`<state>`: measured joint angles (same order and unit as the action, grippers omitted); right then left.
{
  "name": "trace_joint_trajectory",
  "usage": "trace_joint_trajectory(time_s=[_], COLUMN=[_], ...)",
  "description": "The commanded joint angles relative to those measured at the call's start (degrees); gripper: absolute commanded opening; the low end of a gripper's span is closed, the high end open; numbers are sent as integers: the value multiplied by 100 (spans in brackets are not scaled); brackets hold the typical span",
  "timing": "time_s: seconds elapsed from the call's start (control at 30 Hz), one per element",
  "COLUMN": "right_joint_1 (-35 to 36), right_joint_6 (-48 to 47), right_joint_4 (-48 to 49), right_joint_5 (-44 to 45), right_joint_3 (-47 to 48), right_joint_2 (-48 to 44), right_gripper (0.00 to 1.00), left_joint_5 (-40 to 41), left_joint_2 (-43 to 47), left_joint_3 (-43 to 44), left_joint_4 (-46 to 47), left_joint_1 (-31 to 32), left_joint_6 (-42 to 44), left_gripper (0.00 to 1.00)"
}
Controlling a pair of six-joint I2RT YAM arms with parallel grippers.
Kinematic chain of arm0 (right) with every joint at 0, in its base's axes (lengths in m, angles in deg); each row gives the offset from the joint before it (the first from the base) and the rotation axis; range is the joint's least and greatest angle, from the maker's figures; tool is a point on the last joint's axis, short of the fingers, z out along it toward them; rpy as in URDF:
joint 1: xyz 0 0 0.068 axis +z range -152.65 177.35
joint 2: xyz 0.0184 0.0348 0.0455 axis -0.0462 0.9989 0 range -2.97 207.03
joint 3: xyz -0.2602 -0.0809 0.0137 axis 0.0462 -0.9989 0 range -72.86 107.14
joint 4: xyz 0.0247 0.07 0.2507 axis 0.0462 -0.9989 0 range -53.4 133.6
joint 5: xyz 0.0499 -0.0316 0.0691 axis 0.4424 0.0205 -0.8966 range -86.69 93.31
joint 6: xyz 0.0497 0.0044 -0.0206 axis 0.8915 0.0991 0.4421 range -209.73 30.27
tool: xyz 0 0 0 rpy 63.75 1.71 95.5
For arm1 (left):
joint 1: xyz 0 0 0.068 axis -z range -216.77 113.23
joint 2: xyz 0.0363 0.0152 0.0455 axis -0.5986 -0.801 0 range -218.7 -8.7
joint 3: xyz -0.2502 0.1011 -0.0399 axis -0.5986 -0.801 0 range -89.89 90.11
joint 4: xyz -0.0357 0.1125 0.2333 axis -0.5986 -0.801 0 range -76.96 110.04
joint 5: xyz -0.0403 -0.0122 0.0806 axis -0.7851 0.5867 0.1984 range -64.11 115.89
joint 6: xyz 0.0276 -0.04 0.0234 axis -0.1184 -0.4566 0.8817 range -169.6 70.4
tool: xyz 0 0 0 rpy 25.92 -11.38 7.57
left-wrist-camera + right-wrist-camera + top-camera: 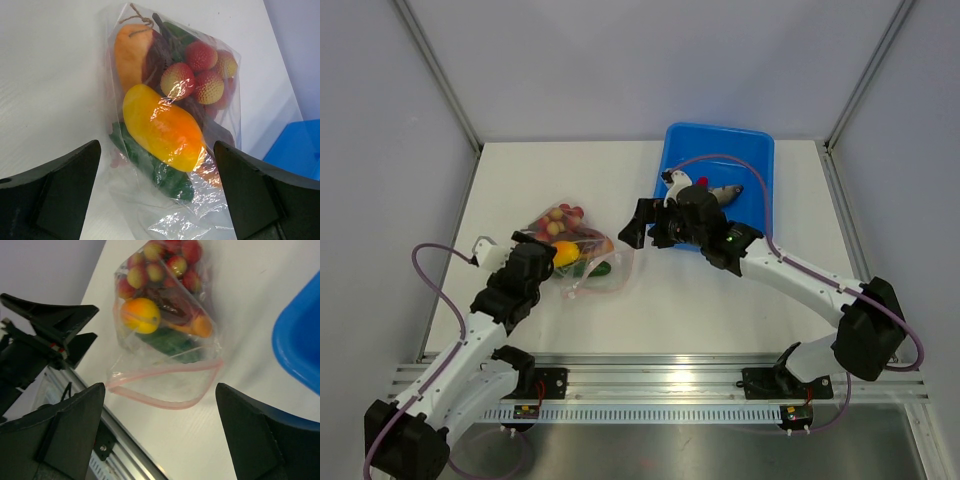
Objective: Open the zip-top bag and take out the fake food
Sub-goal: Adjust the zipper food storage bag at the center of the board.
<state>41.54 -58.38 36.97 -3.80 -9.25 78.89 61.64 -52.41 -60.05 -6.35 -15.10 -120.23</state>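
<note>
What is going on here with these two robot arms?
A clear, crinkly zip-top bag lies on the white table, its pink zipper strip gaping open. The left gripper and right gripper hover near it, both open, holding nothing. A yellow-orange plastic fruit, green cucumber and red grape bunch sit inside the bag; a grey toy fish lies in the blue plastic tub.

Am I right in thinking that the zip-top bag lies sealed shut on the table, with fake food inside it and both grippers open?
Not quite: the zip-top bag is open, not sealed. The right wrist view shows its pink zipper strip parted into a wide loop. The rest holds: it lies on the table with fake food inside, and the left gripper and right gripper are open.
</note>
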Motion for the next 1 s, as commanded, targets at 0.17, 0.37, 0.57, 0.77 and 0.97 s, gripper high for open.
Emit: trace_joint_trajectory(time_s=[0.17, 0.37, 0.57, 0.77, 0.97], right_joint_1=[336, 459, 574, 591, 591], right_joint_6=[767, 925, 1205, 1671, 1760], right_joint_4=[900, 1094, 699, 864, 1006], right_joint_5=[-757, -818, -599, -624, -721], right_joint_3=[-24, 10, 204, 99, 248], right_joint_2=[127, 453, 734, 971, 1323], right_gripper=[100, 99, 99, 99, 100], left_joint_5=[459, 539, 556, 626, 600], left_joint_2=[-182, -112, -42, -51, -24], left_joint_3=[13, 13, 13, -14, -31], left_joint_4=[293, 257, 231, 222, 240], left_joint_1=[4, 4, 4, 4, 4], left_joint_6=[-214, -223, -206, -276, -337], left_gripper=[99, 99, 99, 99, 99])
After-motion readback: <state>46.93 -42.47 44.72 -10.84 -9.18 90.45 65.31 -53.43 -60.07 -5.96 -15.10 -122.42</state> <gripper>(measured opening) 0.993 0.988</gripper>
